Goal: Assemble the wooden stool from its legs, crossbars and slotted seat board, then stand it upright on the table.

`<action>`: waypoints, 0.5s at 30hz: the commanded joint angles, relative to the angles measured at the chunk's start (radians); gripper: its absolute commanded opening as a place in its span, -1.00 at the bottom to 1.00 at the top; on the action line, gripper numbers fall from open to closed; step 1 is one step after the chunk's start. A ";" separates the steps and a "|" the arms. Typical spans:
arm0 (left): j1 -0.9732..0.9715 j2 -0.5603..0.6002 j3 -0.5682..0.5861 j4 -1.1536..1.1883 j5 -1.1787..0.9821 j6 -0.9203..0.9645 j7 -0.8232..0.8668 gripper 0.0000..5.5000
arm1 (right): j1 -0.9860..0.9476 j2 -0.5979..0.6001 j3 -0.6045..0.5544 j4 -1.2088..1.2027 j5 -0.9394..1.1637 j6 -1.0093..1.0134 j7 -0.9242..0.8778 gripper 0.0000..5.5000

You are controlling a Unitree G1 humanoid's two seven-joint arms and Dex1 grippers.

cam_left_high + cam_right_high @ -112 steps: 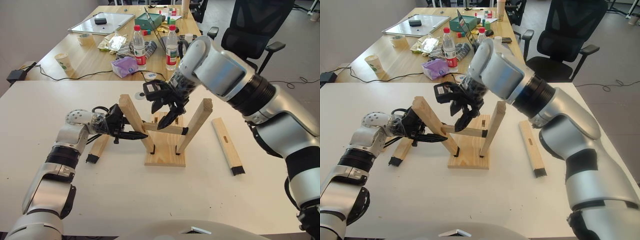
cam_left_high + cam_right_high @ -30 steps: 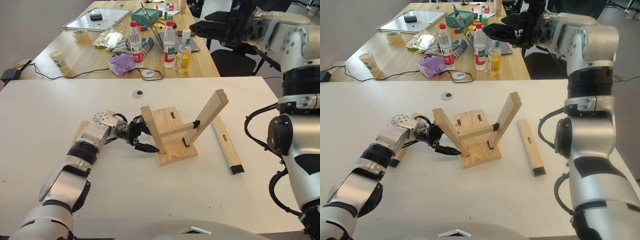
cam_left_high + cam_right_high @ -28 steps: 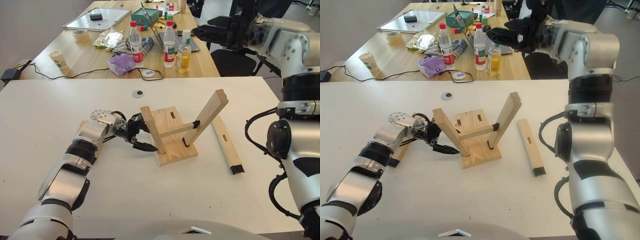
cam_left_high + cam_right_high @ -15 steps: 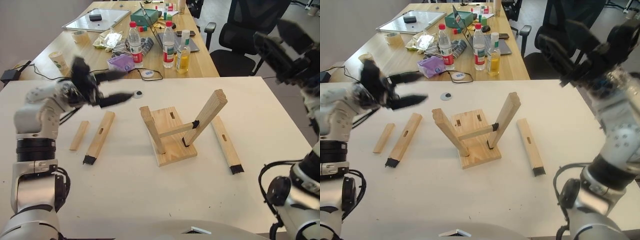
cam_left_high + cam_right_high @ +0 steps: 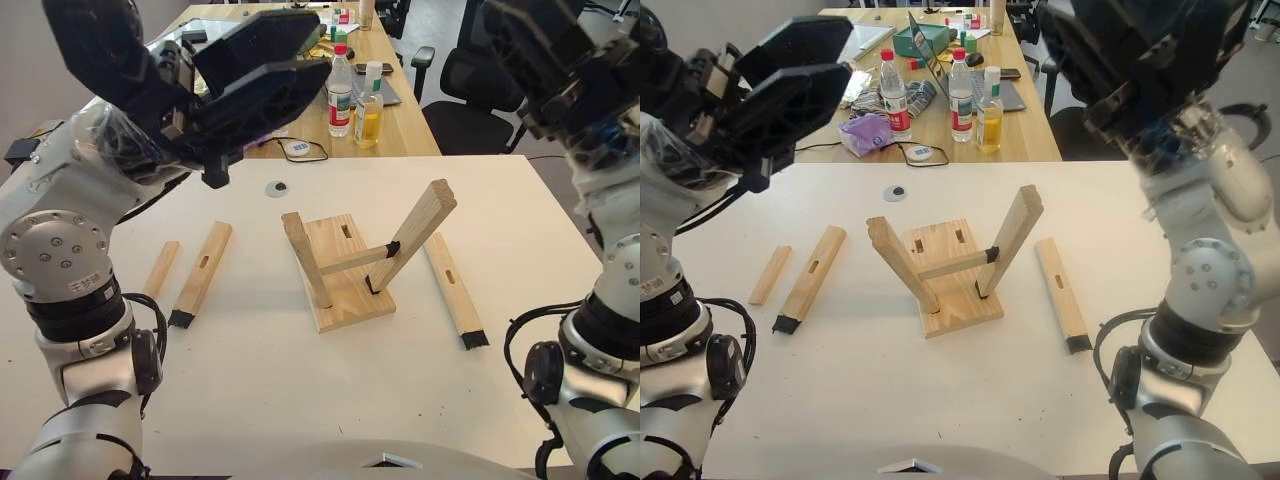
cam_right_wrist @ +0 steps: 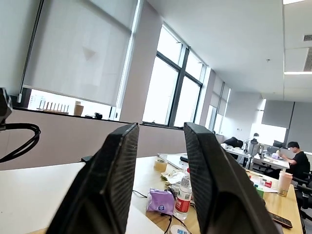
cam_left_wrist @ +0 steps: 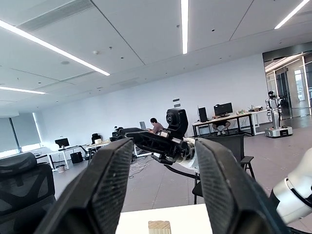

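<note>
Both arms are raised well above the white desk (image 5: 300,400). The left hand (image 7: 163,156) and the right hand (image 6: 161,141) are both released, fingers spread and grasping nothing. The pale square wooden seat board (image 5: 355,305) lies flat mid-desk. Two wooden legs (image 5: 305,260) (image 5: 412,232) stand in its slots, splayed outward and joined by a thin fitted crossbar (image 5: 350,260), so the stool looks about half built. A loose black-tipped wooden leg (image 5: 200,272) and a short loose crossbar (image 5: 160,270) lie side by side on the board's left, and another loose black-tipped leg (image 5: 455,295) lies just beside its right edge. The sensible next step is to bring in a loose leg with the hand on its own side. Descend squarely over the leg's middle and close across its narrow faces so it cannot roll. Turn its mortise towards where the loose crossbar will run. Meanwhile the other hand should steady the board or a fitted leg, since a sideways push could tip the half frame or slide the board.
</note>
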 commanded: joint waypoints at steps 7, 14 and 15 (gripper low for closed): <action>0.486 0.079 -0.443 0.027 0.542 -0.266 -0.221 -0.72 | 0.421 -0.089 0.354 0.087 -0.172 0.005 0.120 -1.00; 0.442 0.070 -0.413 0.113 0.527 -0.331 -0.235 -0.99 | 0.377 -0.080 0.316 0.089 -0.136 -0.004 0.089 -1.00; 0.427 0.068 -0.398 0.104 0.501 -0.323 -0.235 -0.99 | 0.369 -0.080 0.304 0.080 -0.123 0.002 0.086 -1.00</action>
